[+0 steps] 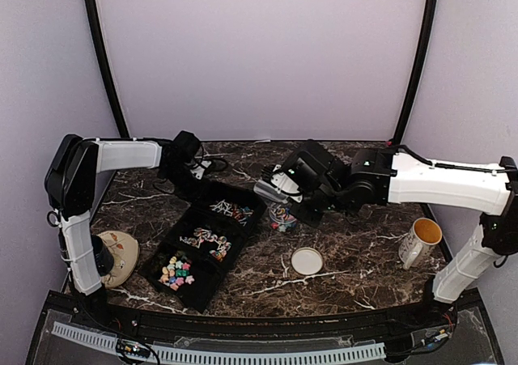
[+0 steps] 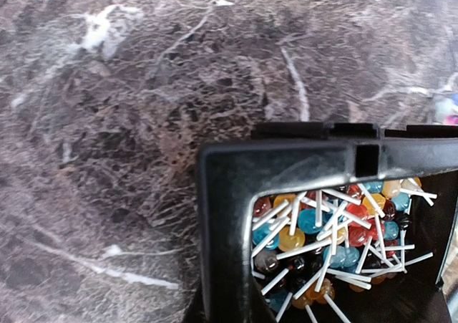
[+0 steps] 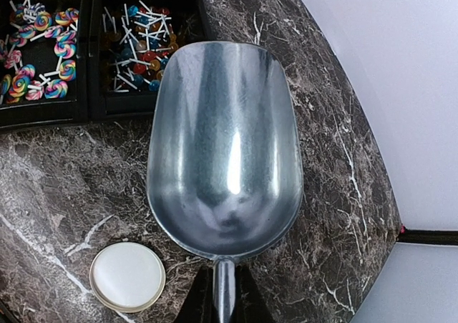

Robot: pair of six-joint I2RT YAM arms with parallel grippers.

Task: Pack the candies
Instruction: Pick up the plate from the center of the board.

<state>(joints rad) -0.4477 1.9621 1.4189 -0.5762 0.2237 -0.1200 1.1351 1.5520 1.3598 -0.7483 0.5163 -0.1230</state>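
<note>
Nearest the arm bases, a round white lid [image 1: 307, 261] is seen lying flat on the marble bench [image 1: 356, 268], with a mug [image 1: 422, 242] to its right and a beige object [image 1: 118, 256] at the bench's left edge. A black three-part tray [image 2: 229, 172] is set aslant to the left of the lid. Pastel star candies [image 1: 176, 269] are held in its nearest compartment, swirl lollipops [image 1: 206, 241] in the middle one and small ball lollipops [image 2: 322, 244] in the farthest. Beyond the lid, a small clear jar [image 1: 282, 217] with coloured pieces in it is stood just right of the tray. The right pincer [image 3: 223, 298] is clamped on the handle of an empty metal scoop [image 3: 223, 144], which is carried above the bench near the jar, apart from the tray's candies. At the tray's far corner the left pincer [image 1: 194, 171] is closed on the rim.
</note>
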